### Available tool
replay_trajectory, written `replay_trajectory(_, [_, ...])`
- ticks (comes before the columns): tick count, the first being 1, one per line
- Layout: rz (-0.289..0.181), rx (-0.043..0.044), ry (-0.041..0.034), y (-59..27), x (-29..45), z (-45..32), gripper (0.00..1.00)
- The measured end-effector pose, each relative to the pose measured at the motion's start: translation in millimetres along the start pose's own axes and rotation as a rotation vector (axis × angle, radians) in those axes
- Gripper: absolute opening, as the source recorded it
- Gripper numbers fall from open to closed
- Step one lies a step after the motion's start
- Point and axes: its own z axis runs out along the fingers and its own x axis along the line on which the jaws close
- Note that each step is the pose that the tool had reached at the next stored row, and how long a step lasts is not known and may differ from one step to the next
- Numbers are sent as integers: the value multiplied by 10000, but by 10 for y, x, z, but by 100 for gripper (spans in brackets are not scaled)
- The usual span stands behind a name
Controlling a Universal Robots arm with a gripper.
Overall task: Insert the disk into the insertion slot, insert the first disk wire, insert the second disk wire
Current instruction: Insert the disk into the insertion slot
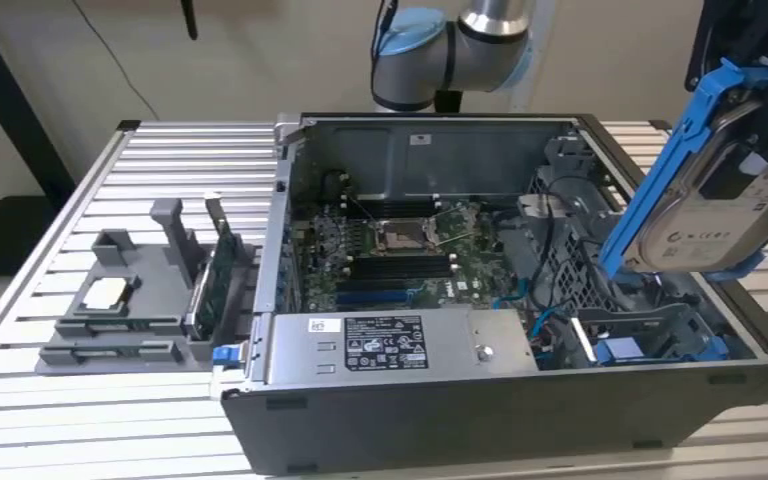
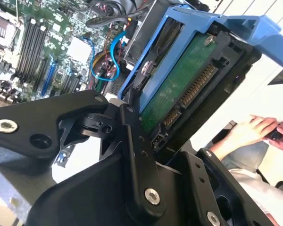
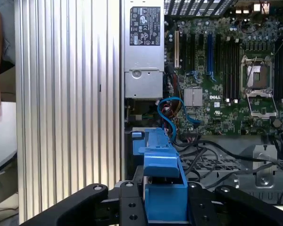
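Disk: one, silver-grey with a white label in a bright blue carrier; held in the air at 3 o'clock in the exterior view, steeply tilted, long side rising toward 1 o'clock; green underside board and connector row visible in the second wrist view.
Pincer: one, pinching the disk by its carrier, a black finger pressed against each side.
Insertion slot: one dark-grey cage bay with perforated walls, at 4 o'clock inside the case, below the disk and apart from it; a blue plastic part low inside.
Computer case: one, dark, lying open at the centre of the exterior view; motherboard in the middle, one long labelled silver box along the 6 o'clock wall.
Blue cable: one loose loop between silver box and motherboard in the first wrist view.
Grey holder: one, at 9 o'clock, just beside the case; one green circuit card standing on edge in it.
Worktop: ribbed silver metal slats under case and holder.
Robot arm: one, grey and light-blue joint at 12 o'clock behind the case.
Room: pale wall behind, dark pole at 10 o'clock.
Person: one hand past the worktop's edge in the second wrist view, a second just beside it.
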Motion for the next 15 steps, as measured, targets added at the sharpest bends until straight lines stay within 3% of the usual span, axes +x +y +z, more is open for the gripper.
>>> replay_trajectory(15, [0,0,-1,-17,-1,157,33])
